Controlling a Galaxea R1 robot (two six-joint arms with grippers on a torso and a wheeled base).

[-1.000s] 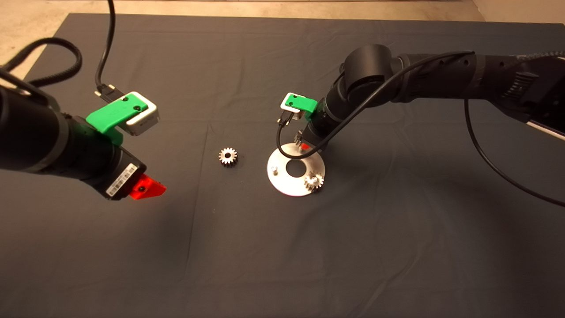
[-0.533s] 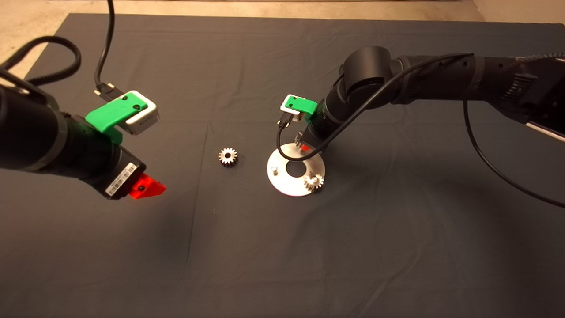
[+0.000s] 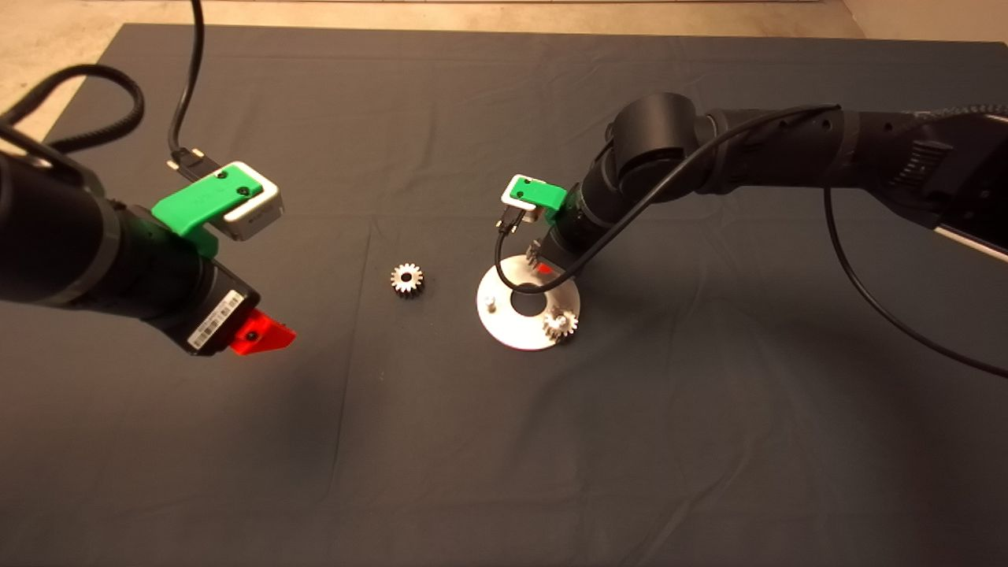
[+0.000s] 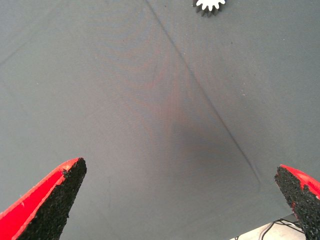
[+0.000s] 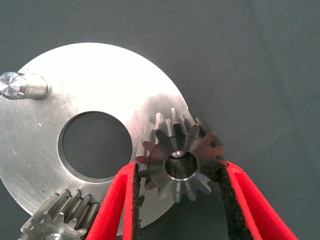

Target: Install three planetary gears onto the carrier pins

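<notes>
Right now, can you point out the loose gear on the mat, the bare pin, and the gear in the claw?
Loose gear [image 3: 406, 279], head view, its centre bore.
Bare pin [image 5: 20, 85], right wrist view, its shiny top.
Held gear [image 5: 181, 161], right wrist view, its hub face.

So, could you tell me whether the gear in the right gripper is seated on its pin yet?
Partly on. The gear, gripped by the right gripper, shows the pin tip inside its bore, but whether it sits fully down cannot be told.

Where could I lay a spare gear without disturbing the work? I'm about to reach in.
Bare mat spans the near side, below the left gripper and the disc. The far strip is bare too. It is crowded at the disc, where the right gripper holds a gear, and around the loose gear.
</notes>
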